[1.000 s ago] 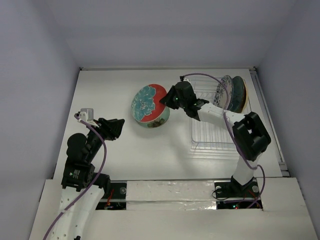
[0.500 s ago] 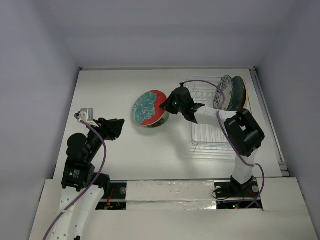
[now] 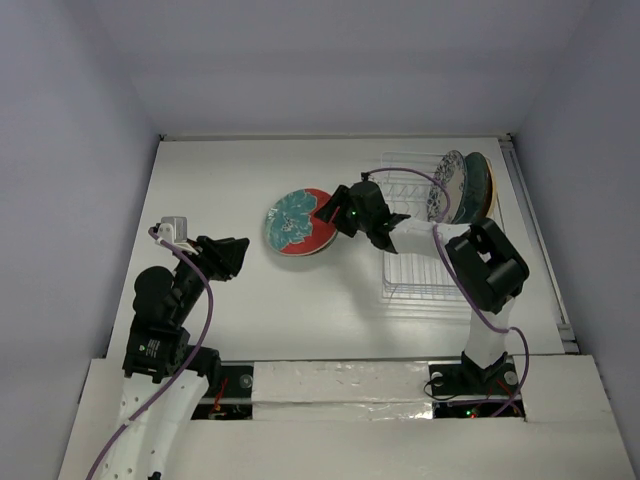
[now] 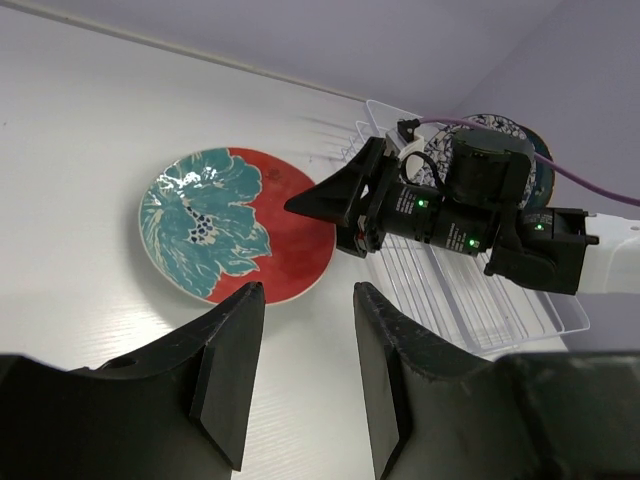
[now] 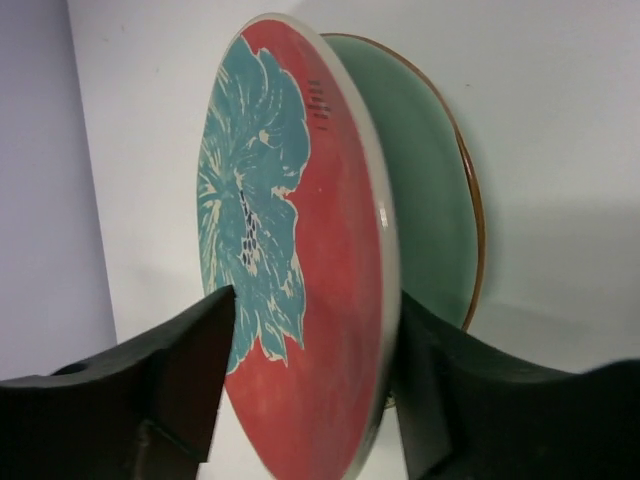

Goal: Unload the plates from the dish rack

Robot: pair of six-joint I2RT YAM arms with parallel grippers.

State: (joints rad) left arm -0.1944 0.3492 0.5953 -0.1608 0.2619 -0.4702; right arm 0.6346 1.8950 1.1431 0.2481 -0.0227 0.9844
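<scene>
My right claw [image 3: 326, 212] stood open around the right rim of the red plate with the teal flower [image 3: 295, 220], 1 finger above its face and 1 below, neither visibly pressing on it. That plate was still tilted over a mint green plate [image 5: 435, 200], its right rim raised off it, the pair on the tabletop [image 3: 230, 170] just left of the dish rack [image 3: 420, 270]. My left claw [image 4: 305, 295] hung part open and empty over the near left of the tabletop, facing the stack and well apart from it.

At the rack's far right end I could make out at least 2 plates on edge in the slots: a white one with a blue floral pattern [image 3: 447, 185] and, to its right, a dark teal-blue one [image 3: 478, 188]. Whether another stood behind them I could not tell.

I judged these plates stiff, fairly heavy for a 2-finger hold, and glazed slick, so apt to slip or swing if pinched lightly. They would chip or crack if knocked against the wires or set down hard on the stack. The sensible hold was the exposed top rim of the nearest standing plate, fingers well over the lip on both faces, then a lift straight up out of the dividers before tilting it flat.
</scene>
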